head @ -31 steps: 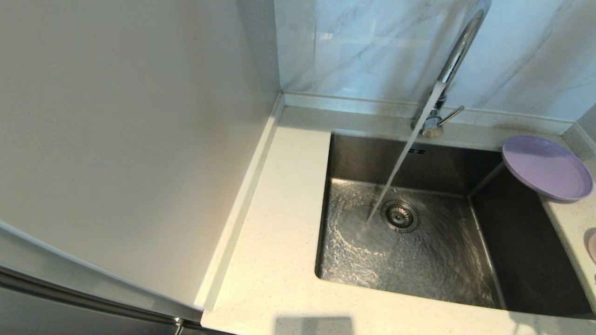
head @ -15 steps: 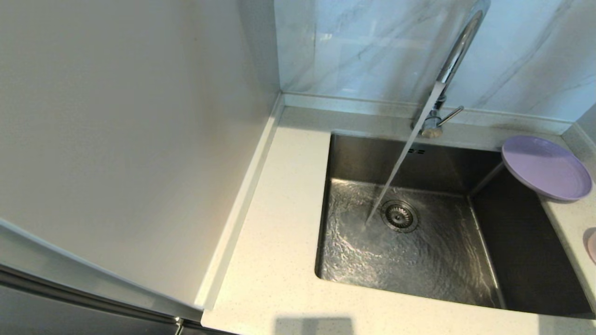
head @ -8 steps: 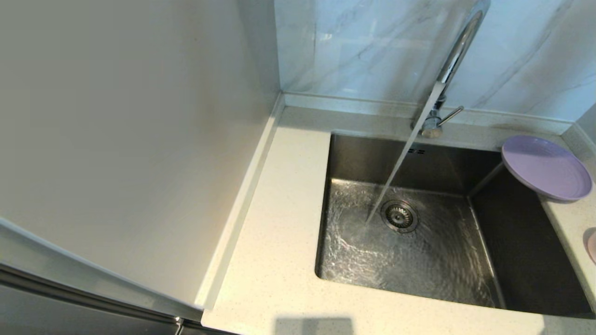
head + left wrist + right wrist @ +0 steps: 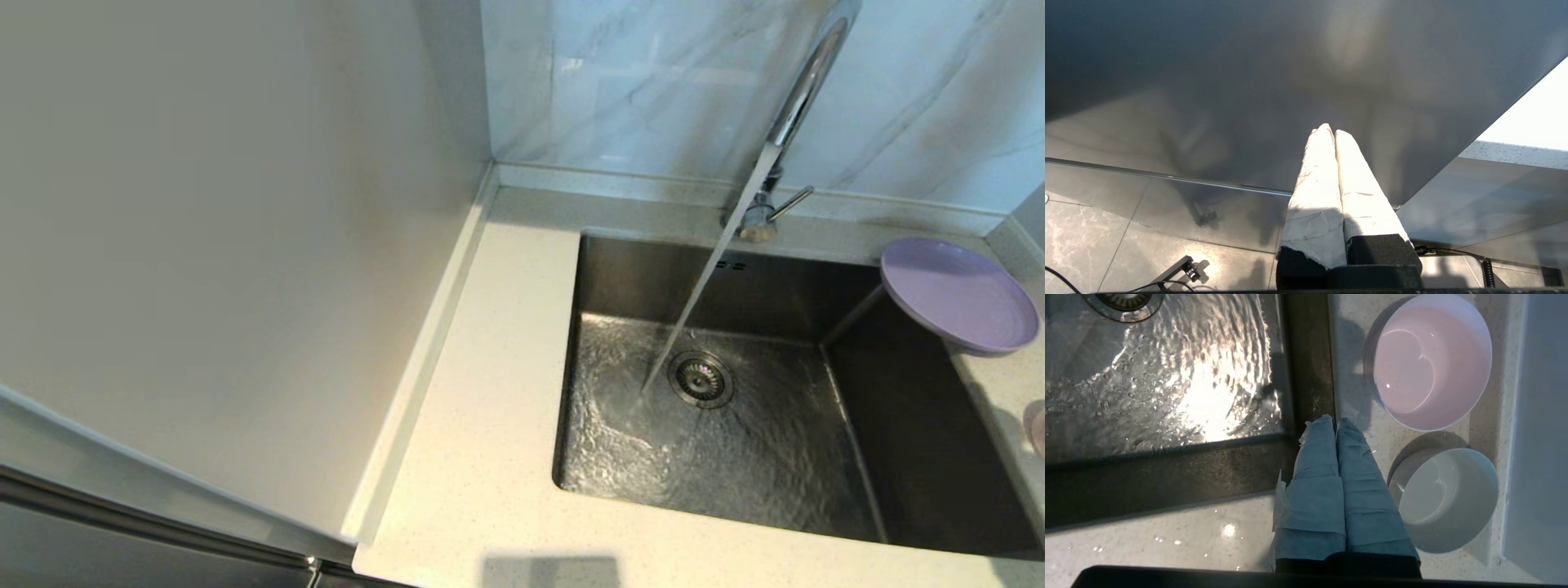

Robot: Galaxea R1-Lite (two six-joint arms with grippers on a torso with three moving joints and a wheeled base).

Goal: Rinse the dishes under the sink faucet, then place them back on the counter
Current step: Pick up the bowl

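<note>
The lavender plate (image 4: 959, 294) rests on the counter (image 4: 490, 457) at the sink's far right corner, overhanging the basin. Water runs from the chrome faucet (image 4: 804, 82) into the steel sink (image 4: 727, 433) beside the drain strainer (image 4: 700, 379). The pale pink bowl (image 4: 1431, 361) stands on the counter right of the sink; only its edge (image 4: 1037, 429) shows in the head view. My right gripper (image 4: 1334, 419) is shut and empty, hovering over the sink's right rim near the pink bowl. Shut and empty too, my left gripper (image 4: 1330, 130) is parked low in front of a grey cabinet face.
A white bowl (image 4: 1447, 496) sits on the counter next to the pink bowl. A tall pale panel (image 4: 204, 245) stands left of the counter. The marble wall (image 4: 653, 82) rises behind the faucet. The faucet's lever handle (image 4: 790, 202) points right.
A shadow has spread over the counter at the right beside the plate and pink bowl. The water keeps running; the plate has not moved.
</note>
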